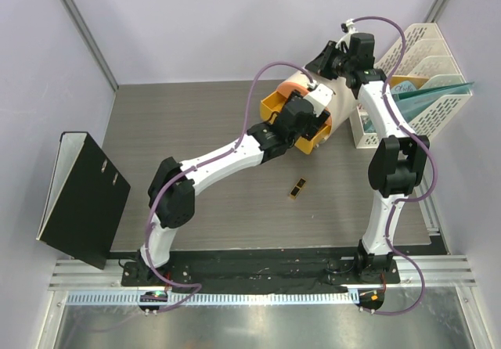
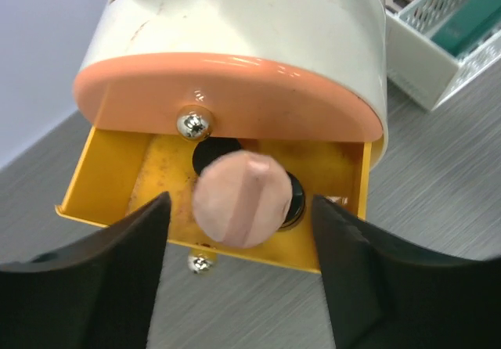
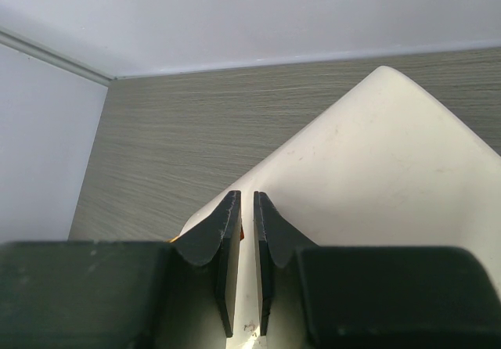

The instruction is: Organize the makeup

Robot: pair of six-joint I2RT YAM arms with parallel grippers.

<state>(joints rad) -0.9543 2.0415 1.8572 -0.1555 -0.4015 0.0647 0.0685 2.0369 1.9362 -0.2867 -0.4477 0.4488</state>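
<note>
top: cream box (image 1: 343, 110) with one drawer out; lipstick (image 1: 297, 188) lying on table (image 1: 196, 130), well apart. left wrist: left gripper (image 2: 240, 208) spread, pink compact (image 2: 240, 199) loose between jaws over yellow drawer (image 2: 109, 181), black jar (image 2: 211, 152) beneath. right wrist: right gripper (image 3: 244, 196) nearly pressed together atop box; grip cannot tell. step: stowing compact; next: withdraw, fetch lipstick.

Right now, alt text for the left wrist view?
A pink round compact sits between the open black jaws, over the open yellow drawer of a cream drum-shaped box. Two black round items show in the drawer behind it.
</note>
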